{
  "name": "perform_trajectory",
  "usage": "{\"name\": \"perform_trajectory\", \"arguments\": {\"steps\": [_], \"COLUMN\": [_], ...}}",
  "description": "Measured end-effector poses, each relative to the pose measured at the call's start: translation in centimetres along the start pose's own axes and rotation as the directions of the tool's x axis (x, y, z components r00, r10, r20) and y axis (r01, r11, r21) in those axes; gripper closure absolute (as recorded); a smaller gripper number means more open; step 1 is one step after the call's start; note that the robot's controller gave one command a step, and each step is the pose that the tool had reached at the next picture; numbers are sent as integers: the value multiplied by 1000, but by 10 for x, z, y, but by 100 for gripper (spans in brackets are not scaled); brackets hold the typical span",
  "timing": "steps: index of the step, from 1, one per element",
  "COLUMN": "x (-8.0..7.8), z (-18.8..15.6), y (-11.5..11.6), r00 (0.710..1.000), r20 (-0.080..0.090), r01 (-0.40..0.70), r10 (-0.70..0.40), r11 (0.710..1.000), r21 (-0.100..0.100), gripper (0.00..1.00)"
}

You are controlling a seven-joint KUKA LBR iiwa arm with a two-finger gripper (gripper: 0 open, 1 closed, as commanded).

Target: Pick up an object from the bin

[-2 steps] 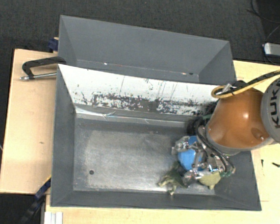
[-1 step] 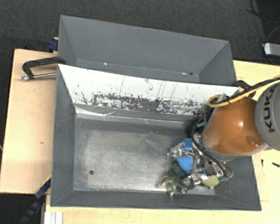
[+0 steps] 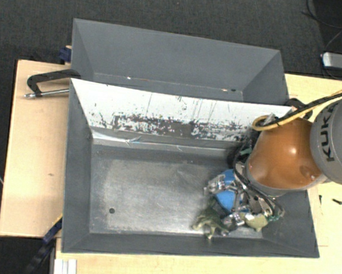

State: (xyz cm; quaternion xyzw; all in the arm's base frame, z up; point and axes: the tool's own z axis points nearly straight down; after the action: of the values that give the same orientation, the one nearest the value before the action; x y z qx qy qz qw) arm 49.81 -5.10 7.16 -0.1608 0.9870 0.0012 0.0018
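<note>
My gripper (image 3: 243, 206) is low in the bin's front right corner, just under the arm's orange cover, pressed into a small heap of things. A blue rounded object (image 3: 226, 199) lies right against its left side. A dark green, leggy toy-like thing (image 3: 211, 223) sprawls at the front of the heap, near the bin's front wall. A pale beige piece (image 3: 258, 221) lies to the right below the gripper. A silvery crumpled bit (image 3: 217, 183) rests at the heap's left top edge. The gripper's tip is hidden among these things.
The arm with its orange cover and cables reaches in over the bin's right wall. The bin's right and front walls stand close to the heap. Bare grey floor stretches from the heap to the left wall.
</note>
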Motion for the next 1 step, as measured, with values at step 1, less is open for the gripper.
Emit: {"name": "perform_trajectory", "arguments": {"steps": [1], "x": [-2], "z": [-1], "y": [3], "r00": [1000], "r20": [4], "r01": [2], "r10": [-2], "r11": [1000], "r21": [-4], "gripper": [100]}}
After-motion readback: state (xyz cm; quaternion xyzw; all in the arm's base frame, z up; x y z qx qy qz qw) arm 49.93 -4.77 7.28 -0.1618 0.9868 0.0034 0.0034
